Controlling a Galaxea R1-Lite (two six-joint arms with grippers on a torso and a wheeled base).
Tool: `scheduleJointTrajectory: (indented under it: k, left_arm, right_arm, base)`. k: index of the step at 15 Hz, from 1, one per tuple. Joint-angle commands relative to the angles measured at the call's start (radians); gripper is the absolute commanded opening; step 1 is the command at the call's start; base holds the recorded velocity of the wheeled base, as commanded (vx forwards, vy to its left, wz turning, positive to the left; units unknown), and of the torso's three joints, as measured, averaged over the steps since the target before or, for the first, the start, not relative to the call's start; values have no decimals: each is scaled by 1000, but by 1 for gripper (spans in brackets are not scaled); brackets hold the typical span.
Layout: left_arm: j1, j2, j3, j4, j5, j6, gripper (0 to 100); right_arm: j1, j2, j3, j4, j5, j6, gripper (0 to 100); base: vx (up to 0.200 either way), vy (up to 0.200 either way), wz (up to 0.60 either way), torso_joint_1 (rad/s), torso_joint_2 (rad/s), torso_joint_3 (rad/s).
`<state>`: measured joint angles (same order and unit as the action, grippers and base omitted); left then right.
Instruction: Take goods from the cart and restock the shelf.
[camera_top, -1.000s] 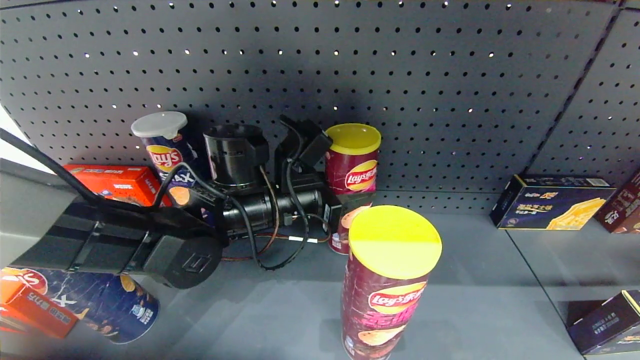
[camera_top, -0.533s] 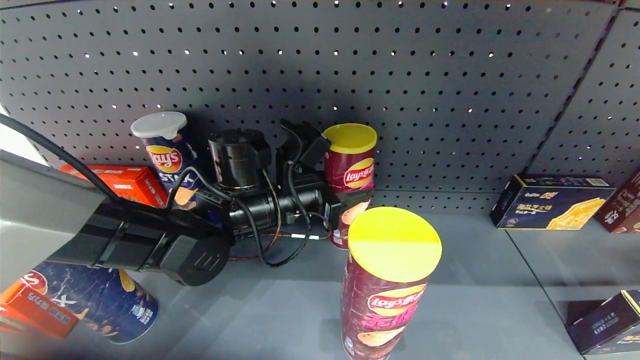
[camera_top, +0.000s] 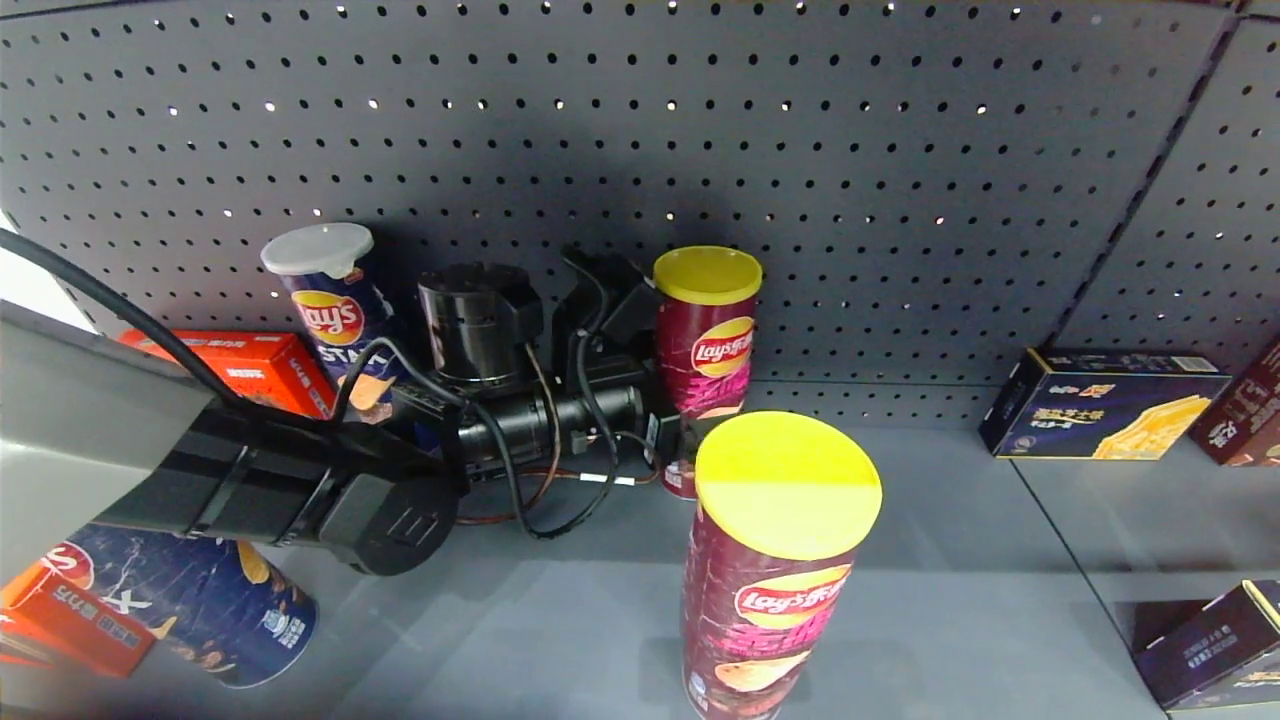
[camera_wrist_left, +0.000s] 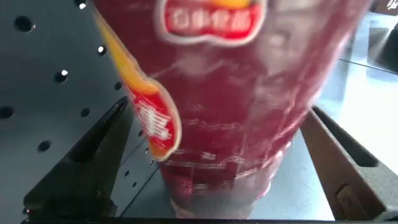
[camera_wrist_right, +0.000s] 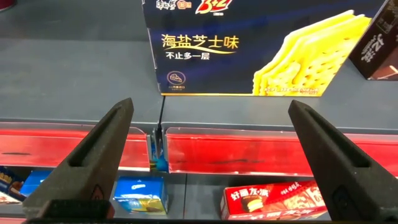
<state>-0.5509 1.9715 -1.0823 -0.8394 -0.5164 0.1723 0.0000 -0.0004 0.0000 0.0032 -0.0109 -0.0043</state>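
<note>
A maroon chip can with a yellow lid (camera_top: 706, 335) stands upright at the back of the grey shelf (camera_top: 950, 560), against the pegboard. My left gripper (camera_top: 692, 428) reaches in from the left at the can's lower half. In the left wrist view the maroon can (camera_wrist_left: 224, 124) sits between the gripper's (camera_wrist_left: 217, 107) spread dark fingers (camera_wrist_left: 93, 162), which stand open on either side of it. My right gripper (camera_wrist_right: 210, 102) is open with nothing in it, facing a lower shelf's front edge and a dark blue cracker box (camera_wrist_right: 249, 50).
A second maroon can (camera_top: 775, 570) stands nearer the front. A blue can with a white lid (camera_top: 330, 300) stands behind the left arm, and another blue can (camera_top: 200, 610) stands at the front left. Orange boxes (camera_top: 240, 365) are at the left, and dark boxes (camera_top: 1110, 405) at the right.
The back maroon can was tilted to the left and now stands upright. The left arm has shifted slightly to the right and down.
</note>
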Motion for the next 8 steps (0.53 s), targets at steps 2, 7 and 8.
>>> scheduleJointTrajectory:
  k: [2,7,8]
  left_arm:
    - [3,-100,99,-3,1,16,100]
    - [15,-209,240,-3,6,18,100]
    - [23,-223,268,-1,18,18,100]
  right_arm:
    - [0,0,0,0,0,0,100]
    - [0,0,0,0,0,0,100]
    - [0,0,0,0,0,0,100]
  base:
    - [0,0,0,0,0,0]
    - [0,0,0,0,0,0]
    - [0,0,0,0,0,0]
